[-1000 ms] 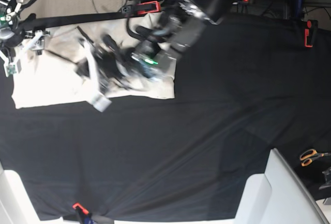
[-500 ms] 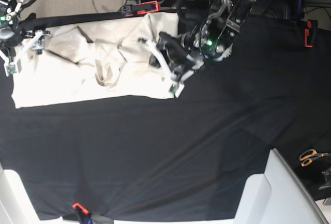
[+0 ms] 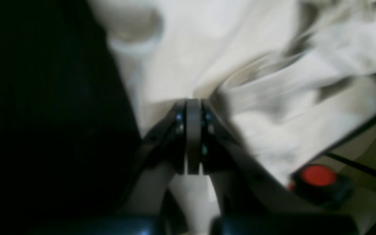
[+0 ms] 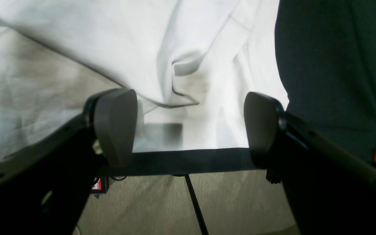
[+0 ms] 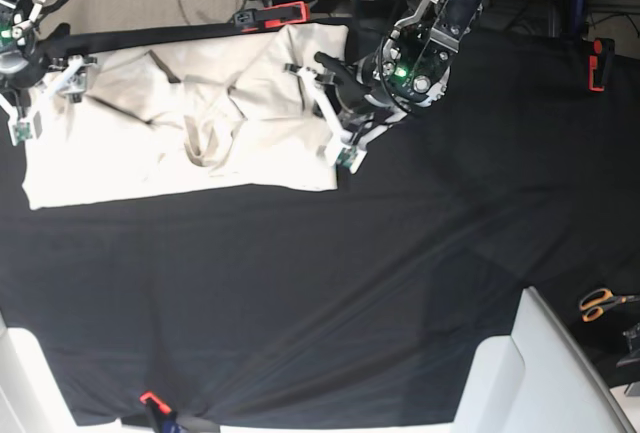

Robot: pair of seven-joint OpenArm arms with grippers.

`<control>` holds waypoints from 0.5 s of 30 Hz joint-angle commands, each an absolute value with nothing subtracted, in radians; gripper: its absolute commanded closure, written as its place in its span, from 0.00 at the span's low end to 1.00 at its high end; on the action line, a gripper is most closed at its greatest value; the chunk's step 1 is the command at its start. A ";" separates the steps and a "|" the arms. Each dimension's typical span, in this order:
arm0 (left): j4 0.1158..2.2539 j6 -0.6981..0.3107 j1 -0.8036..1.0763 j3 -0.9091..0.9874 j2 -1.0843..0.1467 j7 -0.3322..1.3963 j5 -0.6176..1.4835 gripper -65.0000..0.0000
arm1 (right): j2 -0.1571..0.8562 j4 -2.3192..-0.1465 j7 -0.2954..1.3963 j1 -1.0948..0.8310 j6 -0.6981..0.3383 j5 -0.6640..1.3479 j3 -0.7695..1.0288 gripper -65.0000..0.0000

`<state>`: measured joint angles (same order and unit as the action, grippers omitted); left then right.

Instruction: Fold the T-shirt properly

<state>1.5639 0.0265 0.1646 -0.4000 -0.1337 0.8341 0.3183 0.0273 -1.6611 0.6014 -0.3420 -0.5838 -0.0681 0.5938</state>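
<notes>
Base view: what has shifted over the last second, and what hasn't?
The left hand swept from over the middle of the T-shirt toward that view's right, to the shirt's edge, shut and empty. The right hand stayed open at the other end; the shirt remains wrinkled and unfolded.

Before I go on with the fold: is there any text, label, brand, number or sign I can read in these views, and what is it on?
Nothing readable in any view.
Small red-and-white sticker below the table edge, right wrist view: print too small to read.
Plain cream cotton T-shirt: no print or legible tag showing.
Black tablecloth: no markings.
Left wrist view: too blurred for any lettering.
</notes>
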 commanded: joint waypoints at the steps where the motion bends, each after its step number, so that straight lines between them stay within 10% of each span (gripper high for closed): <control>1: 1.570 0.024 0.156 -0.398 -0.111 0.822 0.320 1.00 | 0.038 -1.675 0.585 -0.340 -0.581 -0.062 0.599 0.26; 15: 1.532 0.019 0.134 -0.432 -0.058 0.822 0.328 1.00 | 0.038 -1.678 0.585 -0.340 -0.581 -0.062 0.601 0.26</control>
